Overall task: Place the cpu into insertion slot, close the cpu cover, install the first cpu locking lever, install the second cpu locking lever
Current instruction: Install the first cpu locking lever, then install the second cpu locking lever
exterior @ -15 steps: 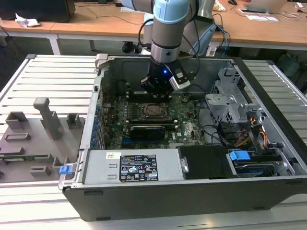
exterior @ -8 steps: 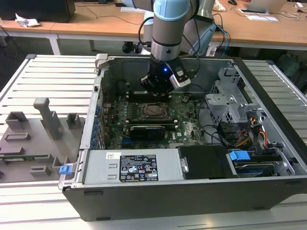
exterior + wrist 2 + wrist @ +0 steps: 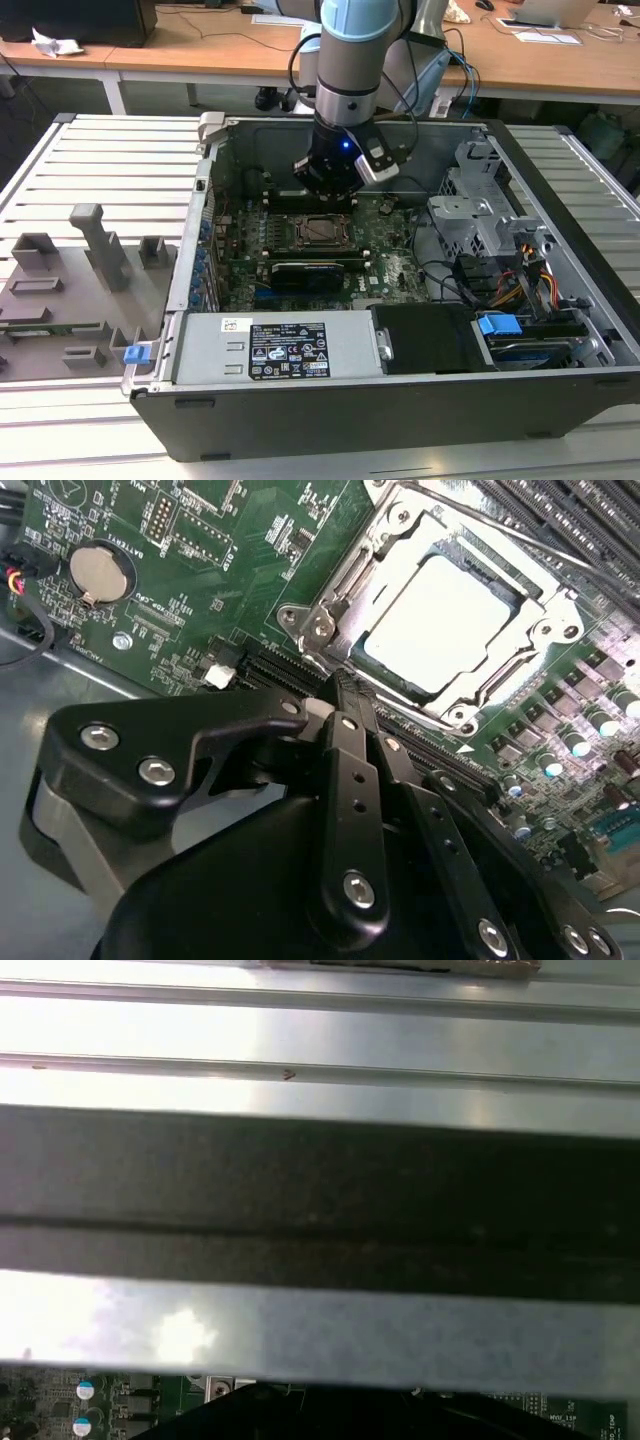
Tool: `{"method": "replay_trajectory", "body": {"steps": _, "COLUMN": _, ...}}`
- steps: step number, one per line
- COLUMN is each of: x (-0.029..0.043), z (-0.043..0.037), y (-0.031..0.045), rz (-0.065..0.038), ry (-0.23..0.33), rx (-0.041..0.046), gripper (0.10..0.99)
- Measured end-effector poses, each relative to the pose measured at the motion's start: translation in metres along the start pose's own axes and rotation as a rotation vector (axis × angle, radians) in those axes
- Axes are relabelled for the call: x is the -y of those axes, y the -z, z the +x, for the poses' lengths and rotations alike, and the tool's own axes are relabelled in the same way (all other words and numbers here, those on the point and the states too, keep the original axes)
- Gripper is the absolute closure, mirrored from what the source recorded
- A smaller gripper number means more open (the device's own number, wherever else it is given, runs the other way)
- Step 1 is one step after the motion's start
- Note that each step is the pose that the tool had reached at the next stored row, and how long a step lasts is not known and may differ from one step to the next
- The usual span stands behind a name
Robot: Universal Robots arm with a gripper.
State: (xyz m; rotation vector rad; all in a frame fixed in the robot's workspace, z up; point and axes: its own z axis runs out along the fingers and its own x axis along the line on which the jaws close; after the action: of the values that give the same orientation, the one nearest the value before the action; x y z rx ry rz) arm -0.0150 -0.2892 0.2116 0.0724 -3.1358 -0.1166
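A robotics lab: open computer case (image 3: 400,400) on slatted bench (image 3: 110,160), desks (image 3: 200,55) behind.

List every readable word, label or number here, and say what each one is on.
power supply stickers: print too small to read.
motherboard: white lettering in the second wrist view, too small and blurred to read.
cpu: top washed out by glare, no text legible.

Glossy pale metal cpu (image 3: 435,620), matt grey metal cpu cover (image 3: 345,585), black plastic fingers (image 3: 350,705).
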Motion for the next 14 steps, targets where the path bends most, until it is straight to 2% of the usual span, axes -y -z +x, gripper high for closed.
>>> {"method": "replay_trajectory", "body": {"steps": 10, "x": 0.0037, "z": 0.0002, "y": 0.0003, "rz": 0.0, "ry": 0.0, "rx": 0.0, "gripper": 0.98}}
{"method": "replay_trajectory", "body": {"steps": 14, "x": 0.0082, "z": 0.0004, "y": 0.0006, "rz": 0.0, "ry": 0.0, "rx": 0.0, "gripper": 0.98}}
